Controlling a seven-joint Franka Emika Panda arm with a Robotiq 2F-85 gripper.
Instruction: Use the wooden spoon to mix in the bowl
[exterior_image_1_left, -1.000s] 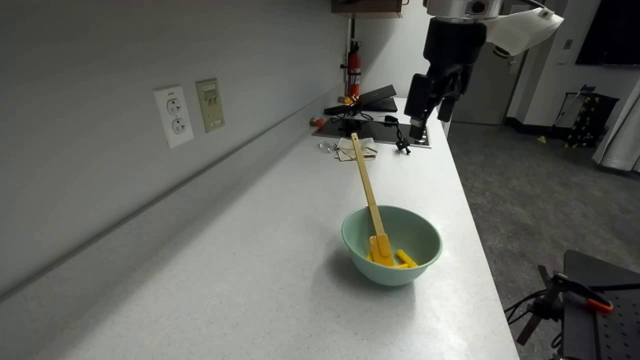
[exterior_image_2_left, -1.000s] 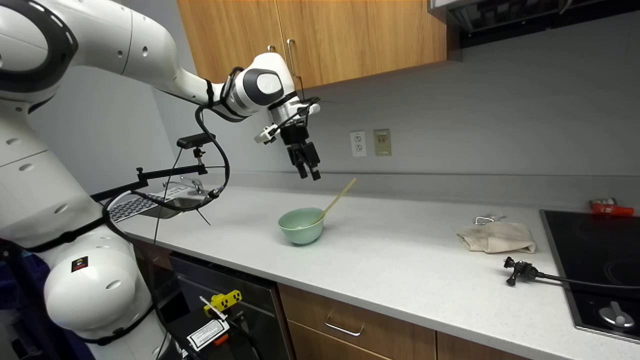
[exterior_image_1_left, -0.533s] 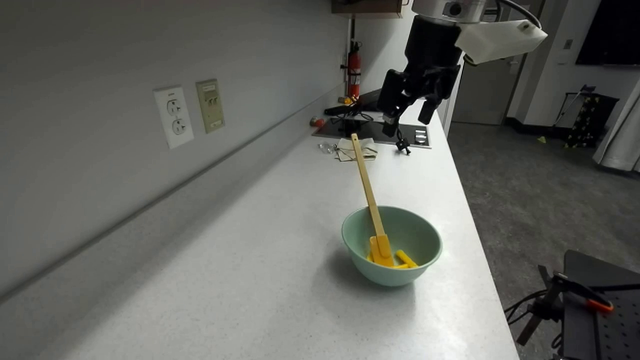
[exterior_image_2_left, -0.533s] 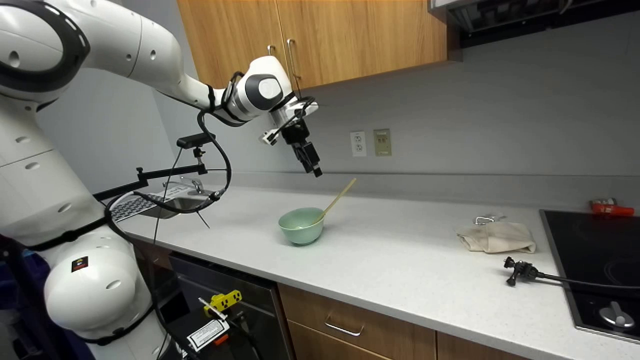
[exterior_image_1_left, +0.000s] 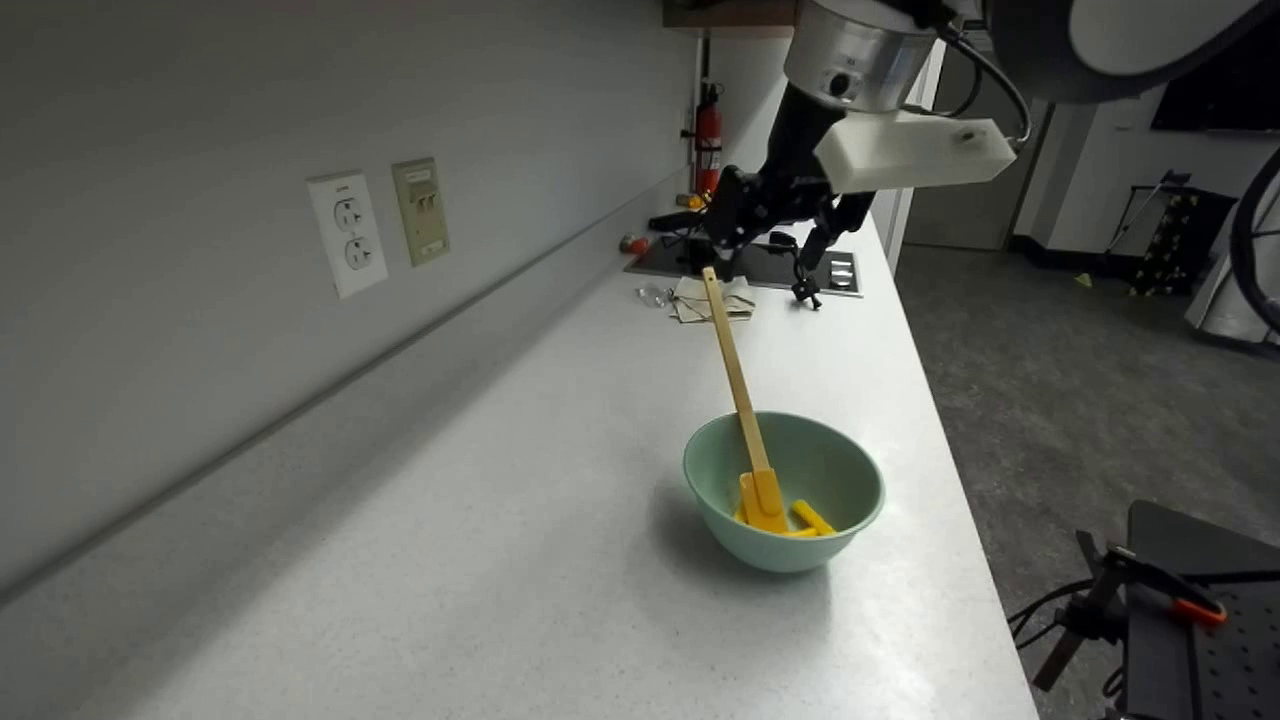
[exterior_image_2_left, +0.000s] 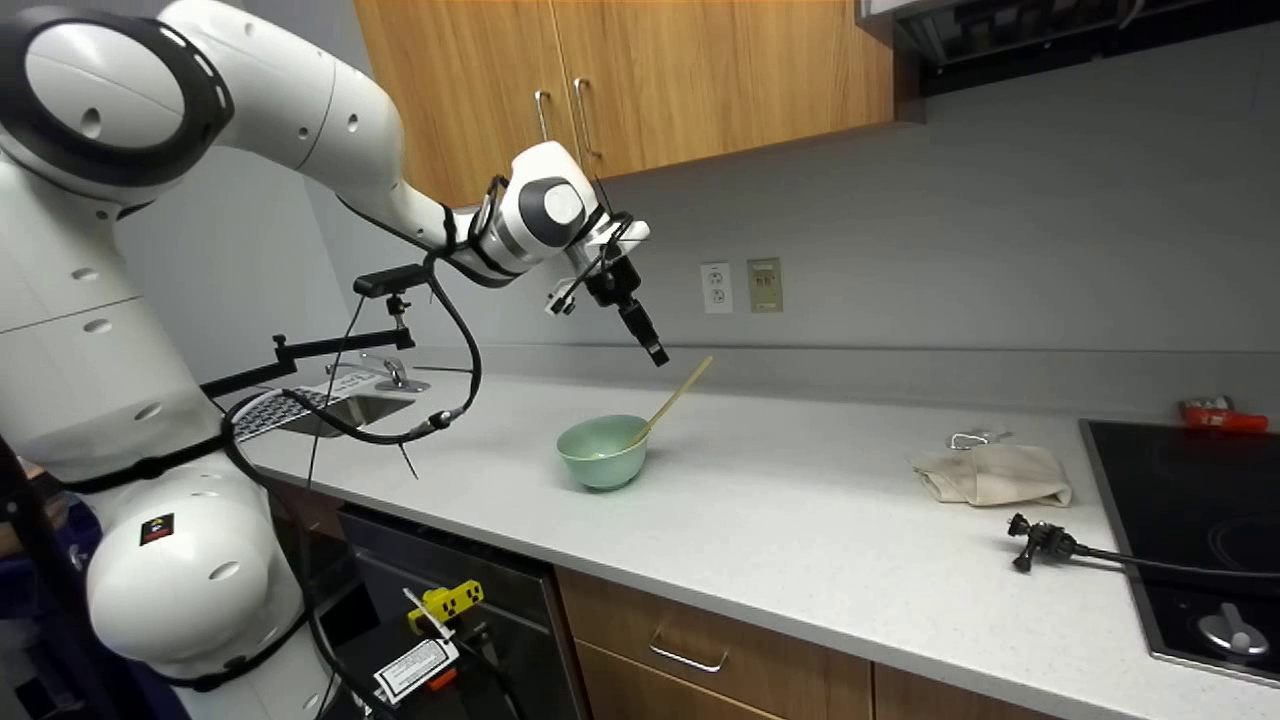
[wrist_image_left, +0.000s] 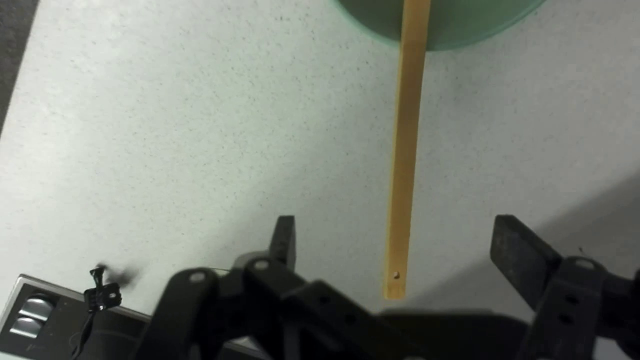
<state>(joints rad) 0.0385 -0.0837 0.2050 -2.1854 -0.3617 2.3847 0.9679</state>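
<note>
The pale mint-green bowl (exterior_image_1_left: 785, 555) stands on the white counter and also shows in an exterior view (exterior_image_2_left: 600, 472). Yellow pieces (exterior_image_1_left: 812, 517) lie inside it. The wooden spoon (exterior_image_1_left: 736, 375) has its flat yellow-orange head in the bowl. Its straight handle (exterior_image_2_left: 686, 388) leans over the rim and sticks up outside. My gripper (exterior_image_2_left: 657, 358) is above the counter near the handle's free end. In the wrist view the gripper (wrist_image_left: 394, 225) is open, its fingers apart on both sides of the handle (wrist_image_left: 406, 140), touching nothing. The bowl (wrist_image_left: 470, 30) is partly cut off at the top.
A folded cloth (exterior_image_2_left: 995, 476) and a black clamp mount with a cable (exterior_image_2_left: 1045, 542) lie by the black cooktop (exterior_image_2_left: 1200, 530). The wall with outlets (exterior_image_2_left: 716, 288) runs behind the counter. Wooden cabinets (exterior_image_2_left: 700, 80) hang above. A sink (exterior_image_2_left: 350, 412) is beyond the bowl.
My gripper has moved down and toward the spoon handle's upper end, and the wrist has turned and tilted. The spoon and bowl have not moved.
</note>
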